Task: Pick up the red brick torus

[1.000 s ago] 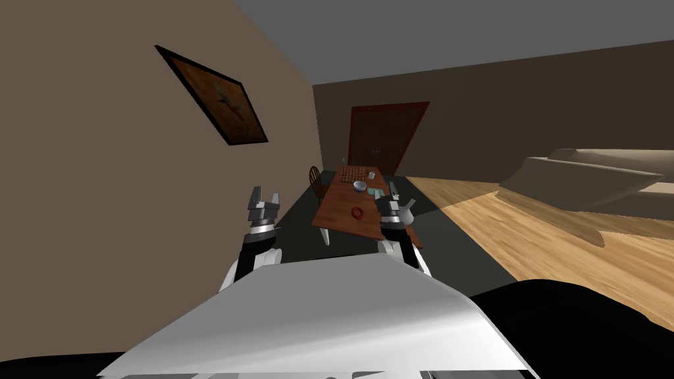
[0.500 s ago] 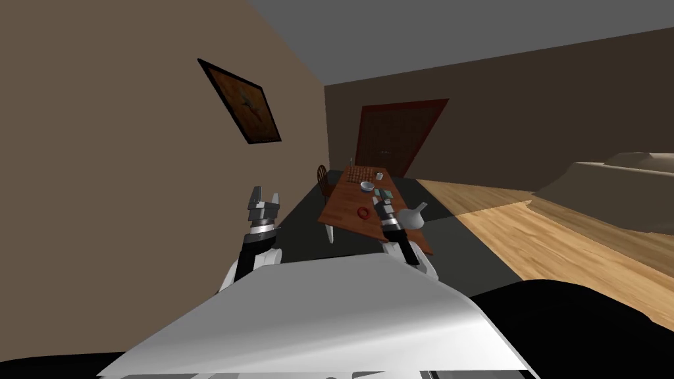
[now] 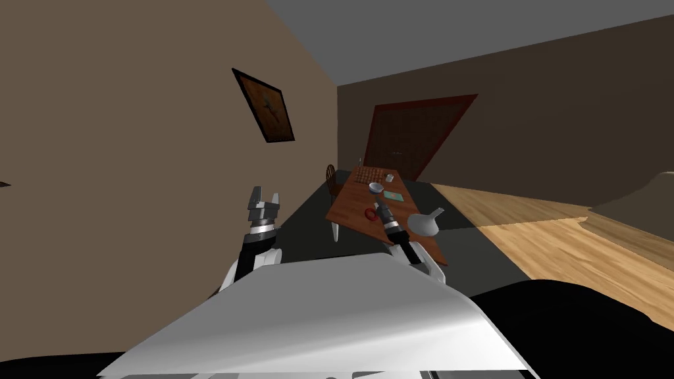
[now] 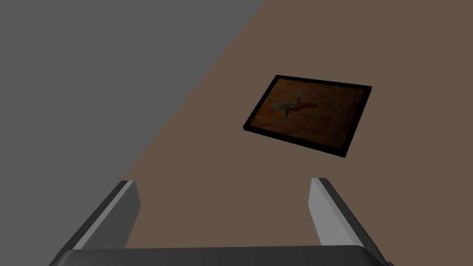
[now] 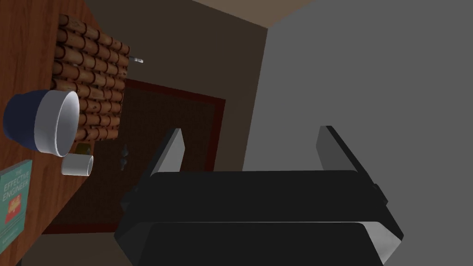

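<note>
Approach step: the right gripper (image 5: 251, 130), fingers apart, hangs near the red torus (image 3: 370, 213) on the wooden table (image 3: 349, 204) — next it must lower astride the torus — left gripper (image 4: 224, 181) equally apart.

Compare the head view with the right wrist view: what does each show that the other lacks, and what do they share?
Head view adds: red torus beside the right claw, grey flask, chair, open left claw. Right wrist view adds: blue outside of the bowl, lettering on the teal book. Both: table, bowl, white cup, book, mat, door, open right claw.
</note>
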